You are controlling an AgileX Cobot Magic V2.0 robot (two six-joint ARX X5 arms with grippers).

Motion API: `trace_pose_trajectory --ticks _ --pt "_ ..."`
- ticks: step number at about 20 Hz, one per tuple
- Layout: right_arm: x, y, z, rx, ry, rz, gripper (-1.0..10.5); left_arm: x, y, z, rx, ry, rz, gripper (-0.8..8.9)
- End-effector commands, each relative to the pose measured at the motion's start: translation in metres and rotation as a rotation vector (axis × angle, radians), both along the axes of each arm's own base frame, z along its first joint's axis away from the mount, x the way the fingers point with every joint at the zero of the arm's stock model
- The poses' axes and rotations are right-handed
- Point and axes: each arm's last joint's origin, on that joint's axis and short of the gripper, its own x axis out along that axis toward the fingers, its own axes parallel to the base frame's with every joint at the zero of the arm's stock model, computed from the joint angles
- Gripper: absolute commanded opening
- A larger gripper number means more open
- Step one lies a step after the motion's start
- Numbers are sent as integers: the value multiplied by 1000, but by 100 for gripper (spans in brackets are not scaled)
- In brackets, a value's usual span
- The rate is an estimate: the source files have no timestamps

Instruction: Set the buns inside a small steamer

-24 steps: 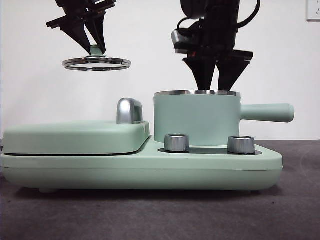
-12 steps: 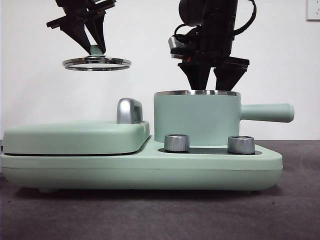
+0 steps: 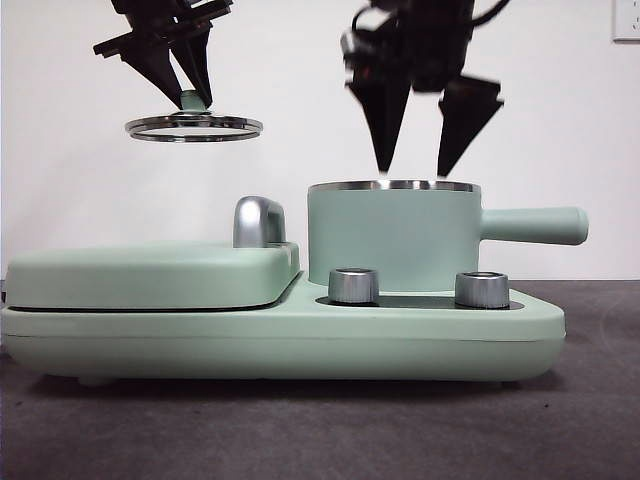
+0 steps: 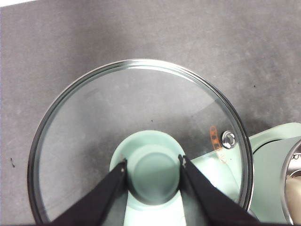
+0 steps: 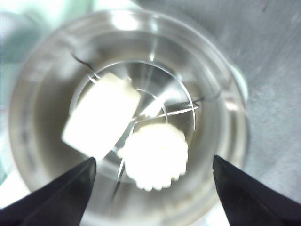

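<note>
Both buns lie inside the small steamer (image 3: pixel 392 235), seen from above in the right wrist view: a smooth cream roll (image 5: pixel 101 121) and beside it a rounded ridged bun (image 5: pixel 156 155). My right gripper (image 3: pixel 425 170) hangs open just above the steamer's steel rim (image 5: pixel 237 136), with nothing between its fingers. Up at the left, my left gripper (image 3: pixel 192 100) is shut on the green knob (image 4: pixel 153 172) of the glass lid (image 3: pixel 193 127), held in the air above the flat cover. In the front view the pot's wall hides the buns.
The steamer stands on a mint-green cooker base (image 3: pixel 280 335) with two steel dials (image 3: pixel 354 285). A flat green griddle cover (image 3: pixel 150 275) with a chrome handle (image 3: pixel 258 221) lies at the left. The pot's long handle (image 3: pixel 535 224) points right. Dark table in front.
My right gripper has risen out of the steamer, from fingertips inside the rim to just above it. The left gripper and lid have stayed still.
</note>
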Motion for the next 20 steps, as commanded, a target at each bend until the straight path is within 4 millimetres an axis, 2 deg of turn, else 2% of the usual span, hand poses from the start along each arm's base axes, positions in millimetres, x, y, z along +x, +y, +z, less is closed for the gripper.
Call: trace_pose_trajectory --ticks 1,2,5,8,11,13,17,20 --pt "-29 -13 31 7 -9 6 400 5 -3 -6 -4 10 -3 18" --pt "-40 -19 39 15 -25 6 405 5 -3 -6 -4 10 -4 18" --pt "-90 -46 59 44 -58 -13 406 4 -6 -6 -7 14 -6 18" --pt "-144 -72 64 69 -81 -7 406 1 -16 -6 -7 15 -29 18" --pt "-199 -94 59 105 -112 -1 406 -4 -34 -7 -6 17 -72 18" --pt "-228 -107 52 171 -166 -28 406 -10 -49 -7 -6 17 -108 18" --pt "-275 -132 32 358 -344 -40 406 -26 -86 -7 -3 24 -199 18" --pt "-300 -150 13 454 -467 -27 405 -41 -115 -7 -2 24 -276 18"
